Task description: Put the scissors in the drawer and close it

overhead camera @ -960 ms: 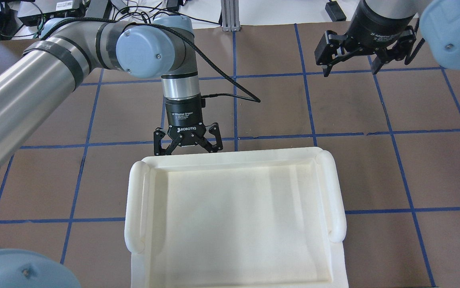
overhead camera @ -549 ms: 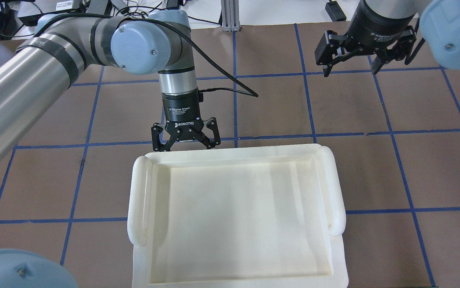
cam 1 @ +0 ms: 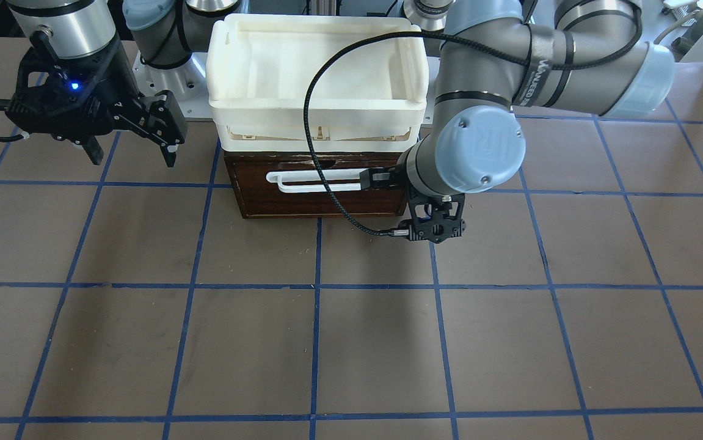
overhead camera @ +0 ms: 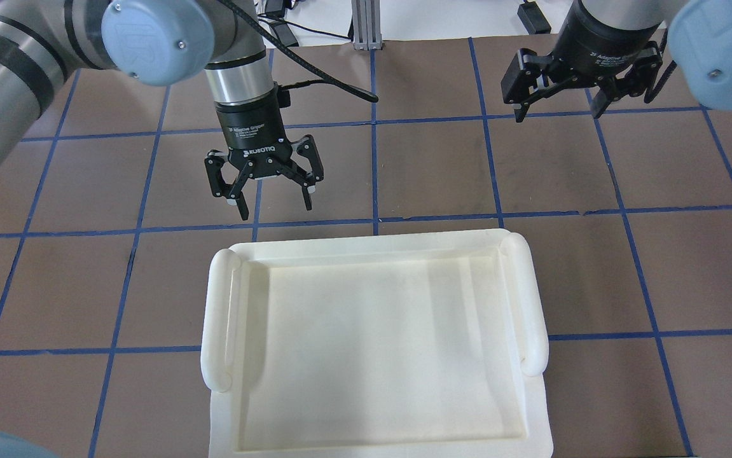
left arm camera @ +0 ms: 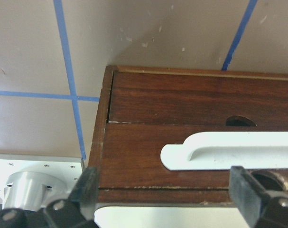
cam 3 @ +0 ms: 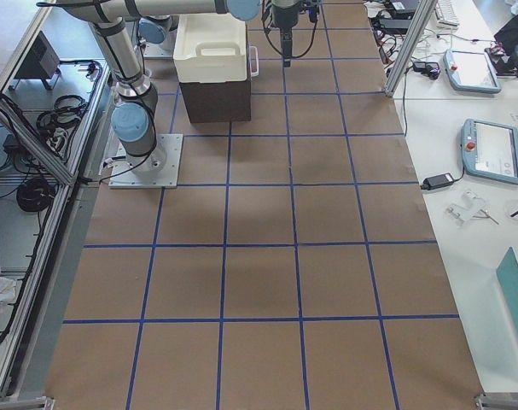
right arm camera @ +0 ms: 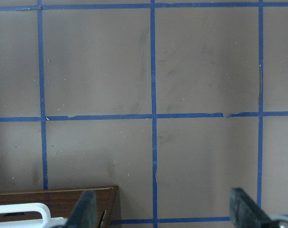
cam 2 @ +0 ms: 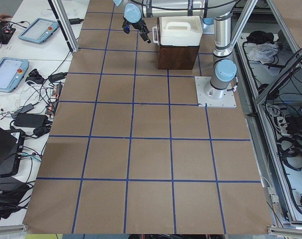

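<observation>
The dark brown drawer (cam 1: 320, 205) is shut, its white bar handle (cam 1: 314, 181) facing the table. It also shows in the left wrist view (left arm camera: 181, 114) and at the bottom of the right wrist view (right arm camera: 53, 199). The scissors are not in view. My left gripper (overhead camera: 273, 208) is open and empty. It hovers just in front of the drawer's front, fingers (left arm camera: 89, 187) spread on either side of the handle's (left arm camera: 229, 149) end, touching nothing. My right gripper (overhead camera: 558, 116) is open and empty over bare table, off to the drawer's side (cam 1: 132, 157).
A white plastic tray (overhead camera: 219, 318) sits on top of the drawer cabinet (cam 1: 229, 91). The brown table carries a blue tape grid. The left arm's cable (cam 1: 311, 122) loops across the drawer front. Both robot bases stand behind the cabinet.
My left gripper has drawn back from the tray's front edge, away from the drawer and to the top view's left, staying open. The right arm has not moved.
</observation>
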